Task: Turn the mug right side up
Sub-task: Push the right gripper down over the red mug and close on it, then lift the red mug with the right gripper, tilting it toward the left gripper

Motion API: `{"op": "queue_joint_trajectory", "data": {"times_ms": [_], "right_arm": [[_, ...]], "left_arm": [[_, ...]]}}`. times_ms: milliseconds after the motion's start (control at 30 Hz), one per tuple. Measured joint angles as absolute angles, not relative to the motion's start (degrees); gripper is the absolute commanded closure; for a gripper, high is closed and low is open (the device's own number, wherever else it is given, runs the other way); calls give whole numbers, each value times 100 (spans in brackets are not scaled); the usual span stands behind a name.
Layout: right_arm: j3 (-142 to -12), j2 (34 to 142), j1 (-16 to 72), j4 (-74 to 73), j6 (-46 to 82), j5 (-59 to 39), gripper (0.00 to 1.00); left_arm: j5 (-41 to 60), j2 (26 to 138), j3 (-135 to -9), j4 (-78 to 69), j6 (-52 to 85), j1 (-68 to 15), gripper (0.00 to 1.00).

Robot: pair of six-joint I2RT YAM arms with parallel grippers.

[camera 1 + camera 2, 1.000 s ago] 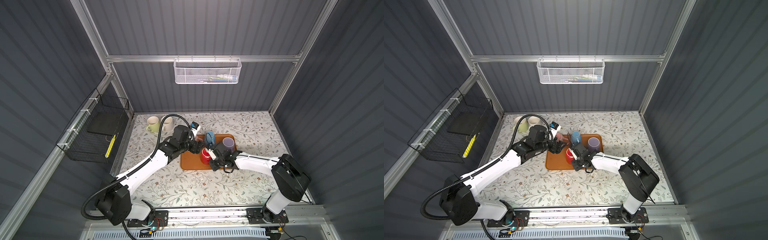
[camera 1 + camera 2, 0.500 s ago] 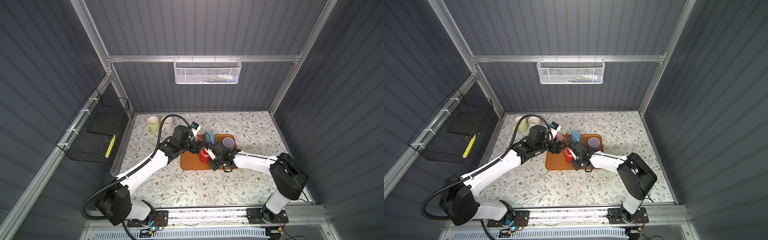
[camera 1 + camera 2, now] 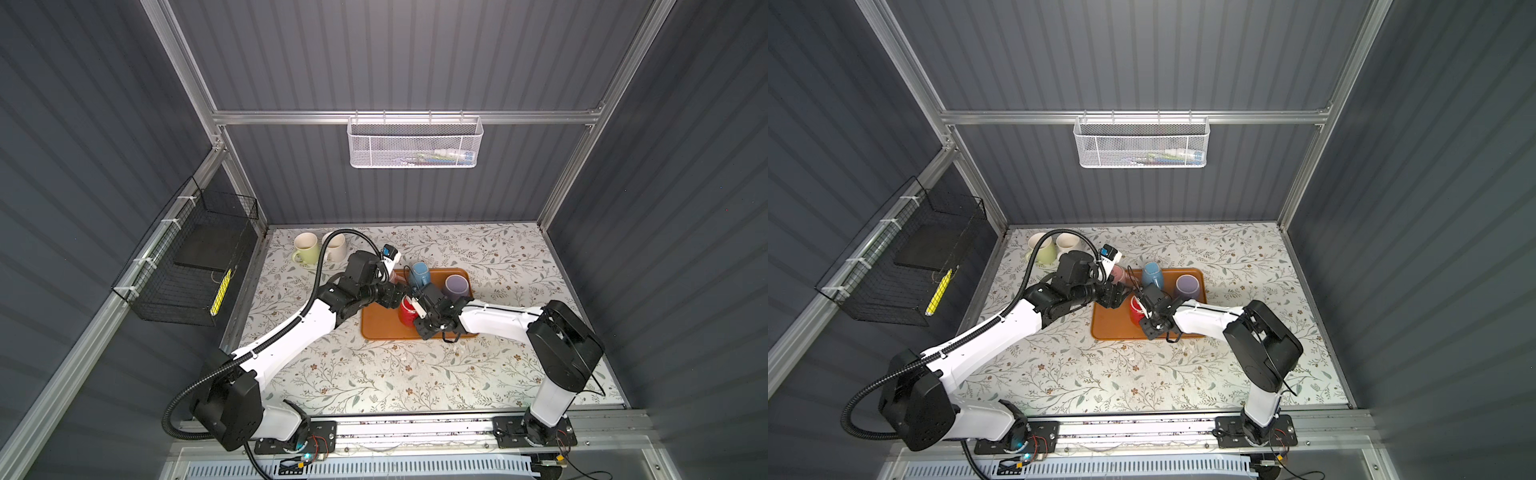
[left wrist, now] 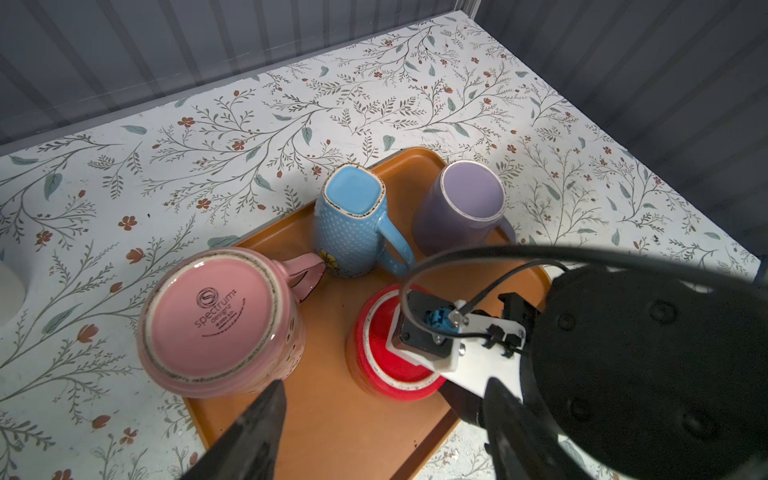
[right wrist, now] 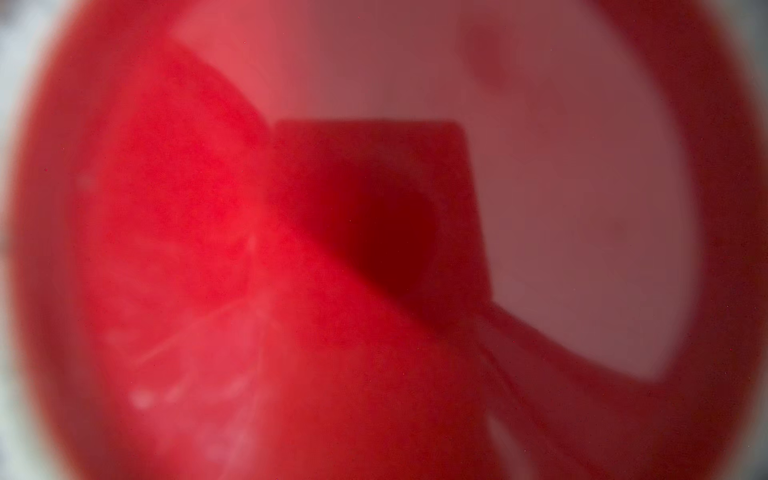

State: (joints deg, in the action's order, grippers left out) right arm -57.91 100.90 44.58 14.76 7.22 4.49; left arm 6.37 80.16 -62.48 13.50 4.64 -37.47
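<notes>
Red mug [image 4: 376, 345]: on orange tray [image 4: 332, 419], base seemingly up | right tool [image 3: 417, 312]: close upon it, grip cannot be told | left tool [image 4: 382, 395]: apart, empty, alongside | risk: weak hold slips mid-flip, striking pink mug [image 4: 212, 320]; tools may clash.

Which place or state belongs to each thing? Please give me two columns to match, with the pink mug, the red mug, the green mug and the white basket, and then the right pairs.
Things
1. pink mug
2. red mug
3. green mug
4. white basket

Places or states
A. hangs on the back rail
B. on the table, off the tray
C. on the tray, stamped base up
D. on the tray, partly hidden by the right wrist camera

Pairs: 1-C, 2-D, 3-B, 4-A
</notes>
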Motion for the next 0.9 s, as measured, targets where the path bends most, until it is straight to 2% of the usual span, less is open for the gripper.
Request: {"op": "queue_joint_trajectory", "data": {"times_ms": [433, 900], "right_arm": [[-5822, 10263, 4495, 1457, 725, 473, 67], [-5833, 10272, 4517, 1459, 744, 502, 81]], "left_arm": [[596, 8014, -6248, 1387, 456, -3747, 25], [593, 7999, -6213, 1389, 456, -3747, 25]]}}
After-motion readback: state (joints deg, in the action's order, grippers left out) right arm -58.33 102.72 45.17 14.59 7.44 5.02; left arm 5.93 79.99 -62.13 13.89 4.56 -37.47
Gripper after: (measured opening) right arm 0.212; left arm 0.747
